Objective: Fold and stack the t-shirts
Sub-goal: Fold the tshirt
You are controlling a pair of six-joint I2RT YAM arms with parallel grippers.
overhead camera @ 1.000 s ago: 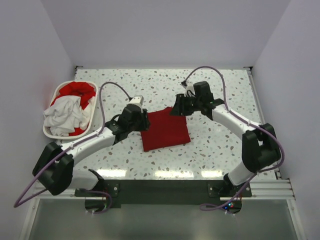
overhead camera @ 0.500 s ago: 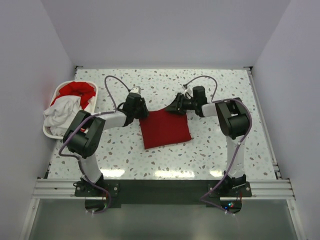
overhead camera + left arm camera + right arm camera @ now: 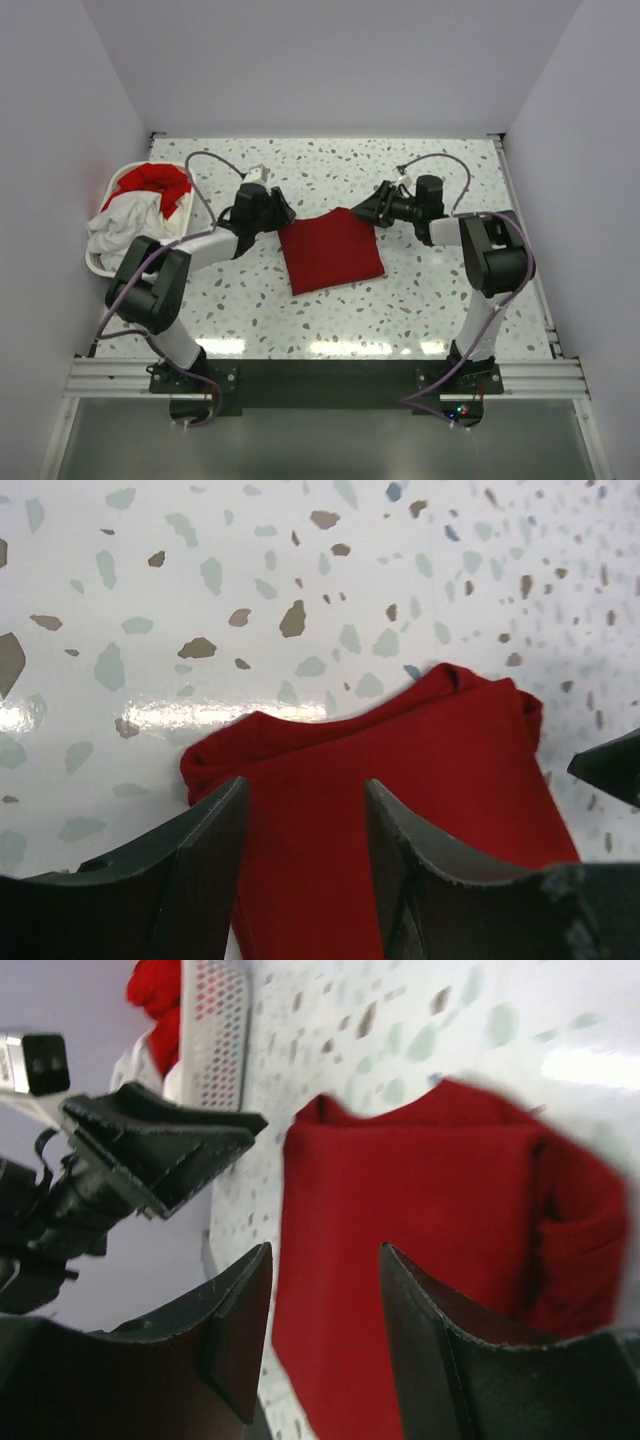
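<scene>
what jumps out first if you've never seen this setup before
A folded deep red t-shirt lies in the middle of the speckled table, with the left gripper and right gripper both open over its far corners. At the table's left edge, a white laundry basket holds a crumpled white t-shirt and another red t-shirt.

the top camera looks down from above and behind the arms [image 3: 200, 243] on the whole table [image 3: 430, 290]. each wrist camera sits low and close, looking out between its own fingers [image 3: 200, 870] [image 3: 230, 1330]. all three share the red shirt [image 3: 330, 250] [image 3: 400, 770] [image 3: 420, 1220]; the right one also faces the left gripper [image 3: 215, 1140].
</scene>
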